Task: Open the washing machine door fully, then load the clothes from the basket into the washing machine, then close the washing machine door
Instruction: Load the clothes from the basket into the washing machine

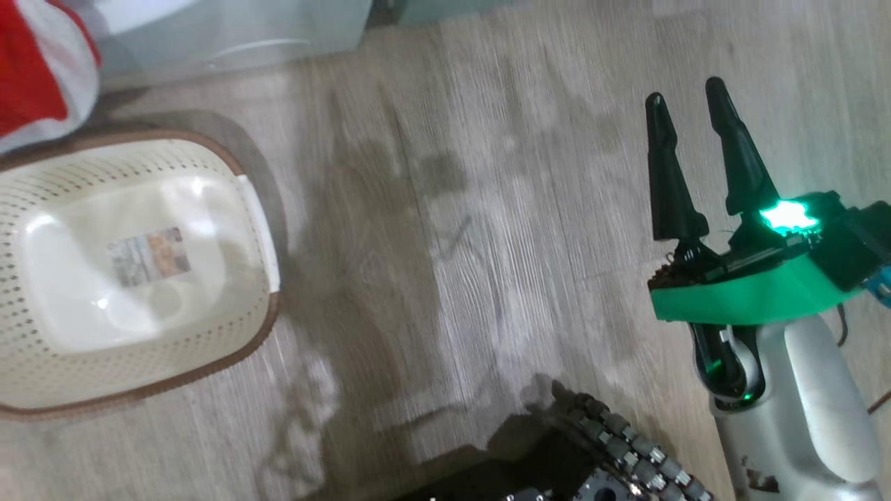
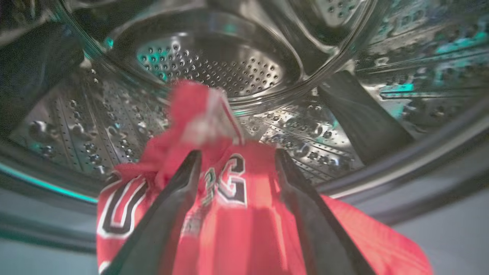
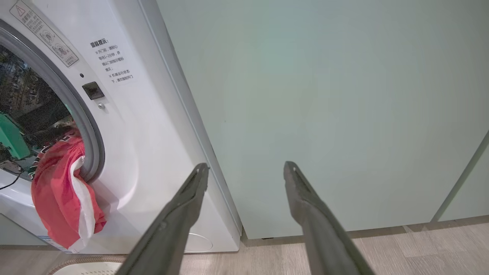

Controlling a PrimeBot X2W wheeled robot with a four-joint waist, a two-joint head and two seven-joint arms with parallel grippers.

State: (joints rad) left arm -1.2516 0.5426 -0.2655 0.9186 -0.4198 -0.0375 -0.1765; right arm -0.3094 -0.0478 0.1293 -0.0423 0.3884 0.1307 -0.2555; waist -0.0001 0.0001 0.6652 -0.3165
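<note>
Straddling the clothes (image 2: 244, 221) at the washing machine (image 2: 214, 65) mouth, the left end effector (image 2: 237, 153) gapes wide, seemingly unclamped.

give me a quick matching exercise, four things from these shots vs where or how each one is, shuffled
1 clothes
2 basket
3 right gripper
4 left gripper

a on the floor, empty
b open, facing the pale green cabinet
c hanging over the drum lip, partly inside
d open, at the drum mouth over red cloth

Pairs: 1-c, 2-a, 3-b, 4-d
</note>
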